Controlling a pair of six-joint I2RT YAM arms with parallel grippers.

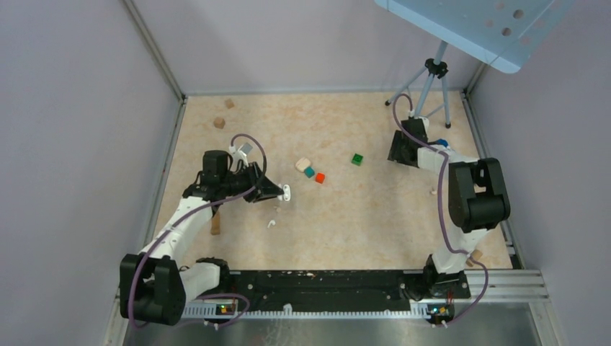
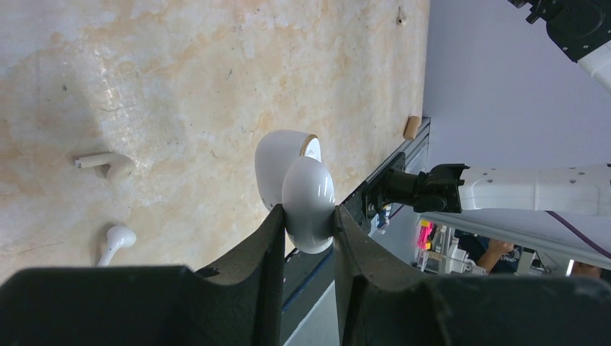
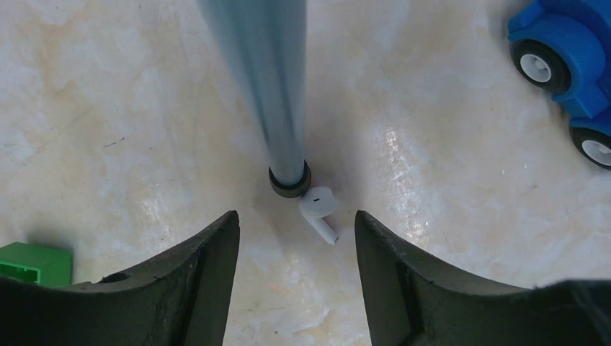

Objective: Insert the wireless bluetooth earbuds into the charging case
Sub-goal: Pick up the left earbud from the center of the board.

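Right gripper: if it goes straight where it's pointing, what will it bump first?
Probably the white earbud on the table, straight ahead of the open right gripper, beside the tripod leg's foot. Depth is unclear, so the foot might get touched too.

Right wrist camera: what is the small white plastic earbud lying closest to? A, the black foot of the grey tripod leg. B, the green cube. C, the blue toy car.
A: the small white plastic earbud lies beside the black foot of the grey tripod leg; the green cube and blue toy car sit far off.
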